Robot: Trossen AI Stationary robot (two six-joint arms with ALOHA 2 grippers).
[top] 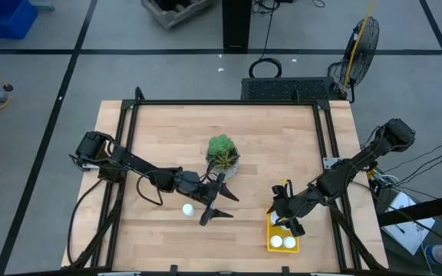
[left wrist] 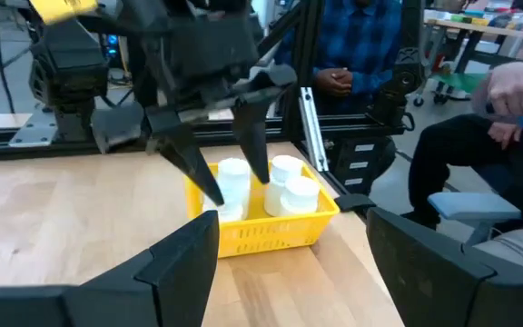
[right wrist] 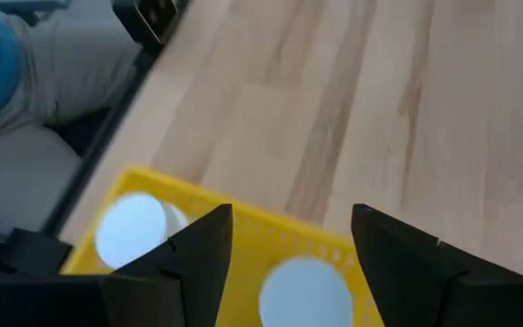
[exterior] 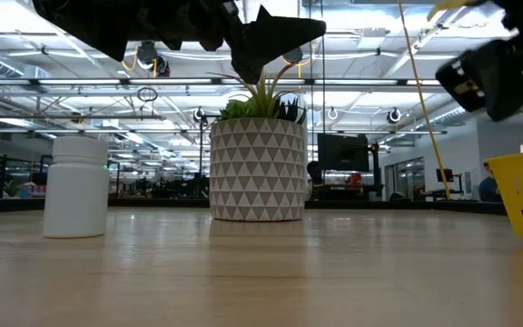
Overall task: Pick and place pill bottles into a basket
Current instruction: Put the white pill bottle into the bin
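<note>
One white pill bottle point(top: 188, 208) stands upright on the table; it also shows in the low view point(exterior: 75, 186). My left gripper point(top: 222, 207) hovers just right of it, open and empty, near the potted plant point(top: 222, 153). The yellow basket point(top: 271, 230) lies at the table's near right with four bottles in it point(left wrist: 284, 168). My right gripper point(top: 286, 218) hangs over the basket, open. Its fingers point(left wrist: 198, 173) stand on either side of one bottle point(right wrist: 305, 291) that rests in the basket, with a gap showing beside it.
The white patterned pot with the green plant point(exterior: 257, 168) stands mid-table, just beyond my left gripper. A black frame rail point(top: 332, 153) edges the table. People sit beyond the table's right side point(left wrist: 352, 54). Bare wood lies toward the far and left parts.
</note>
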